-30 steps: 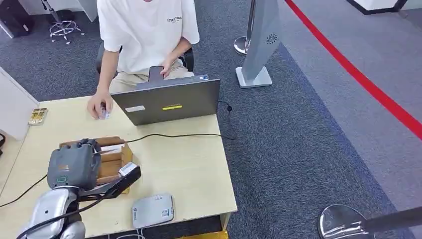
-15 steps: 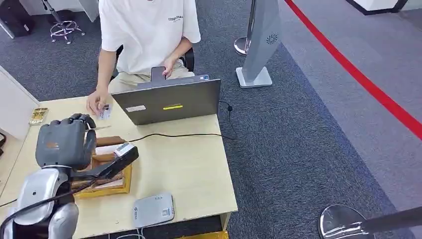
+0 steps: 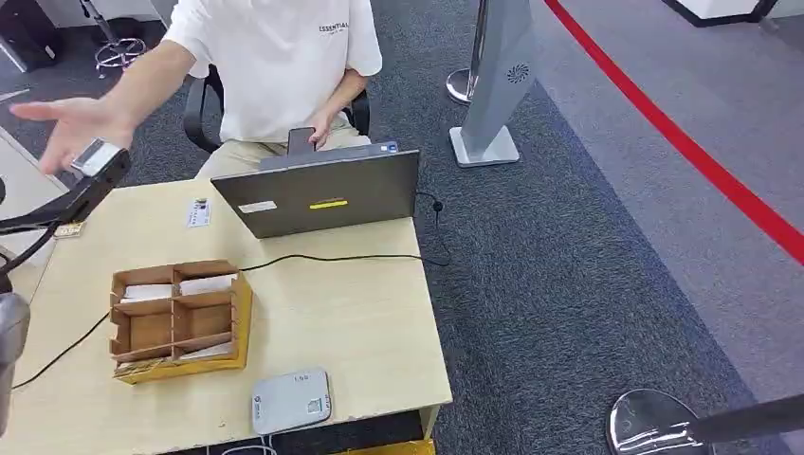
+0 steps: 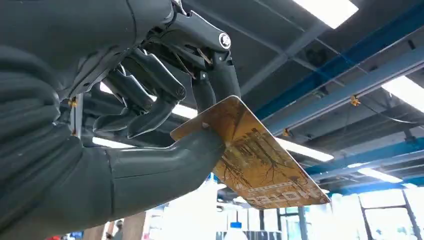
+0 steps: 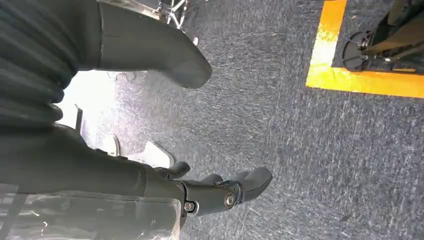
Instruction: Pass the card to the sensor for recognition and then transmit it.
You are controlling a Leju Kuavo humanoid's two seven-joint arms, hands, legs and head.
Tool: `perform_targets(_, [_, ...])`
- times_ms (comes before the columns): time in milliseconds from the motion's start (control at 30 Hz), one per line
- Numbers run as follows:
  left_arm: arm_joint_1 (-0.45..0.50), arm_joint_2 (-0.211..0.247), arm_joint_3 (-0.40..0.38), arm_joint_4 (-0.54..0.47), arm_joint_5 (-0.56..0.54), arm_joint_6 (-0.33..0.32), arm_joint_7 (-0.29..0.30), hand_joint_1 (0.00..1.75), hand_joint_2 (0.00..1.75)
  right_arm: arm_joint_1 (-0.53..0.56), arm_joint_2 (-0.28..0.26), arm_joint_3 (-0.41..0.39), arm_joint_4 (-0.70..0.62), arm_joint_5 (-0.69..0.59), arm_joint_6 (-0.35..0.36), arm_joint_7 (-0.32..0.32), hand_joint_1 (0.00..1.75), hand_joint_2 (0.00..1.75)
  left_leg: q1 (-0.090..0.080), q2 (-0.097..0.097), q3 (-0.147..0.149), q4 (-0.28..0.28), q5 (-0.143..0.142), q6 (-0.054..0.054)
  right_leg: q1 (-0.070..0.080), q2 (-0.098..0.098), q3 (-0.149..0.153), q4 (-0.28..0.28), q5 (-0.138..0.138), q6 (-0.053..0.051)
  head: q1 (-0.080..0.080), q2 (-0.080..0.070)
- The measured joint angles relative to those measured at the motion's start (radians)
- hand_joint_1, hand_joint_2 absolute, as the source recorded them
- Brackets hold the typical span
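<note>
In the left wrist view my left hand [image 4: 145, 105] pinches a gold card [image 4: 250, 155] between thumb and fingers, raised with the ceiling behind it. In the head view my left arm's wrist camera mount [image 3: 93, 169] is lifted at the far left, just below a person's outstretched hand [image 3: 76, 118]. The grey card sensor [image 3: 291, 401] lies flat at the table's front edge, far below that arm. My right hand [image 5: 125, 175] hangs over carpet with its fingers apart and nothing in it.
A cardboard box with compartments [image 3: 237, 313] holding white cards sits on the wooden table [image 3: 360, 332]. A laptop [image 3: 318, 194] stands at the far edge before a seated person [image 3: 275, 66]. Loose cards [image 3: 197, 212] lie beside it. A cable [image 3: 332, 258] crosses the table.
My left arm has risen from over the box up and to the far left with the card. The person's hand left the table card and now reaches out toward my raised arm.
</note>
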Motion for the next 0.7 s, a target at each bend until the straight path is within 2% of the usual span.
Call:
perform_targets(167, [-0.012,0.045,-0.005,0.020,0.000,0.000,0.013,1.75,1.75,-0.004,-0.001,0.000,0.012,-0.002,-0.003,0.017,0.00,1.75,-0.001,0.000,0.000,0.000,0.000,0.000,0.000,0.000,0.000,-0.001,0.000,0.000,0.000,0.000])
perform_targets(433, [-0.004,0.054,-0.009,0.074,0.000,-0.002,0.014,1.75,1.75,-0.007,-0.001,0.015,0.019,-0.029,-0.010,0.058,0.00,1.75,-0.001,-0.001,0.000,0.000,0.000,0.000,-0.001,-0.001,0.000,-0.001,0.001,0.001,0.000,0.000])
perform_targets(467, [-0.002,0.054,-0.010,0.080,0.000,-0.002,0.013,0.00,1.75,-0.008,-0.001,0.018,0.019,-0.032,-0.011,0.061,0.00,1.75,-0.001,0.000,0.000,0.000,0.000,0.000,-0.001,-0.001,0.000,-0.001,0.001,0.001,0.000,0.000])
perform_targets(700, [0.010,0.047,-0.010,0.096,0.000,0.000,-0.013,0.00,1.75,-0.009,-0.002,0.032,0.019,-0.062,-0.021,0.065,0.00,1.75,-0.001,-0.001,-0.001,0.000,0.000,0.000,-0.001,-0.001,0.000,-0.001,0.000,0.001,0.000,0.000])
